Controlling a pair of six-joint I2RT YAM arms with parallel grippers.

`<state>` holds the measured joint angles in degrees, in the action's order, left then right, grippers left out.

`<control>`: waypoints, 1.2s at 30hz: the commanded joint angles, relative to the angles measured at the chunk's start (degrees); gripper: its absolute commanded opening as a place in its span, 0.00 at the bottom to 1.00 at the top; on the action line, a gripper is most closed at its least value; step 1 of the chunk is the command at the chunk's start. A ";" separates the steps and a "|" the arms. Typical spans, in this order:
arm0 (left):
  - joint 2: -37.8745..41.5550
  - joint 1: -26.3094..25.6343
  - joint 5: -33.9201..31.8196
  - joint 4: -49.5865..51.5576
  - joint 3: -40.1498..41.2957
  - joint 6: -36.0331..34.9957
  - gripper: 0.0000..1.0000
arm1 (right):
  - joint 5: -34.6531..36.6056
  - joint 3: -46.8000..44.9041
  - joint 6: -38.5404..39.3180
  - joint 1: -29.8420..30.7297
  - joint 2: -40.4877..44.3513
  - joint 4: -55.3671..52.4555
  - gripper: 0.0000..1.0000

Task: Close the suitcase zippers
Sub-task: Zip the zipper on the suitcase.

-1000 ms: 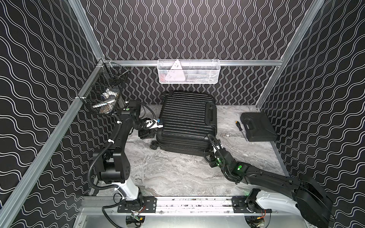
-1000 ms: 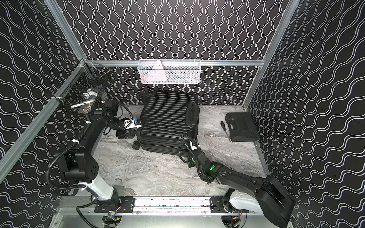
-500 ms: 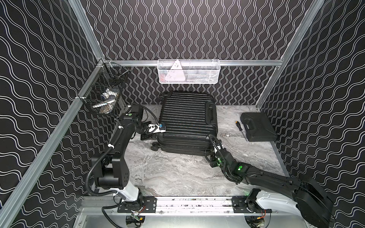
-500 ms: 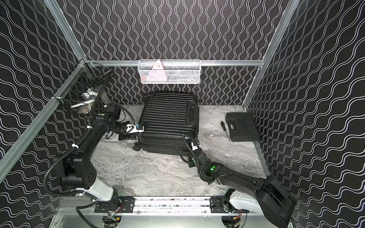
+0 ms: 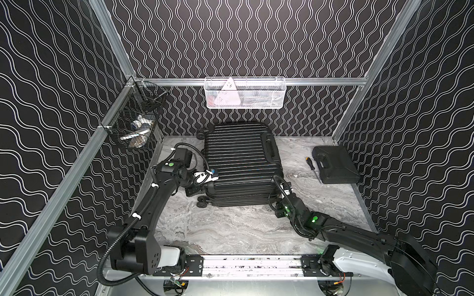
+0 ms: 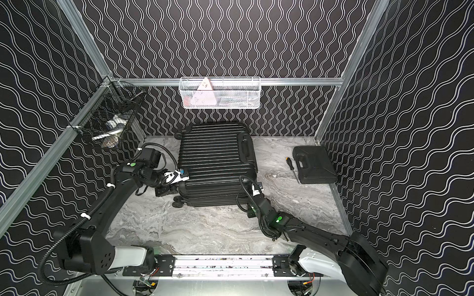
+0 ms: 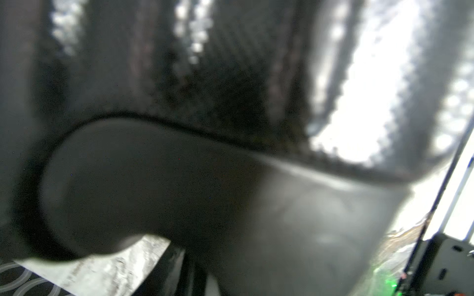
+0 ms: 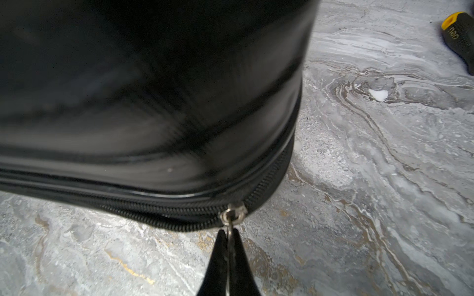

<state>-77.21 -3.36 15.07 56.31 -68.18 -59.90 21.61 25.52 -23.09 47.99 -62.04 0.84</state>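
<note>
Nearest you, your right gripper (image 8: 229, 238) is pressed together on the pull (image 8: 232, 214) of the zipper (image 8: 154, 214), at the near right corner of the suitcase (image 5: 241, 164), low down just above the bench (image 5: 230, 225). On one side of the slider the teeth are joined. On the other, two rows lie slightly apart.

The suitcase lies flat in the middle of the bench, ribbed shell up, one half on top of the other, with its wheels toward your left and a handle on top toward the right.

Your left gripper (image 5: 209, 176) is against the suitcase's left edge near the front corner, with a white part over the top shell. Its wrist view is too blurred, so you cannot tell whether it is spread or clamped.

Farther right, well apart from the suitcase, a screwdriver (image 5: 311, 164) lies just beside a closed tool case (image 5: 333, 165).

At the back, a white basket (image 5: 245, 93) hangs on the rail above the suitcase, and a black basket (image 5: 136, 120) hangs in the left corner.
</note>
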 commanded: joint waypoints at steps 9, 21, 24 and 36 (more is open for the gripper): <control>-4.37 -1.00 -10.23 -4.54 -5.46 24.76 0.13 | -12.43 0.84 2.25 0.31 3.95 -4.52 0.00; -4.26 -2.00 -10.07 -6.22 -4.30 27.64 0.09 | -25.19 1.16 5.70 1.14 3.48 -1.62 0.00; -4.01 -2.06 -9.47 -6.47 -4.35 27.82 0.09 | -26.70 1.20 6.60 1.40 2.96 -0.91 0.00; -4.35 -4.27 -7.54 -5.75 -3.33 27.89 0.10 | -27.29 4.14 7.45 4.22 -4.15 3.47 0.00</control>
<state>-80.88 -7.22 7.49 58.70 -72.03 -45.82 6.15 28.80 -16.10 51.20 -65.21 2.46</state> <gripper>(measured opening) 0.492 0.049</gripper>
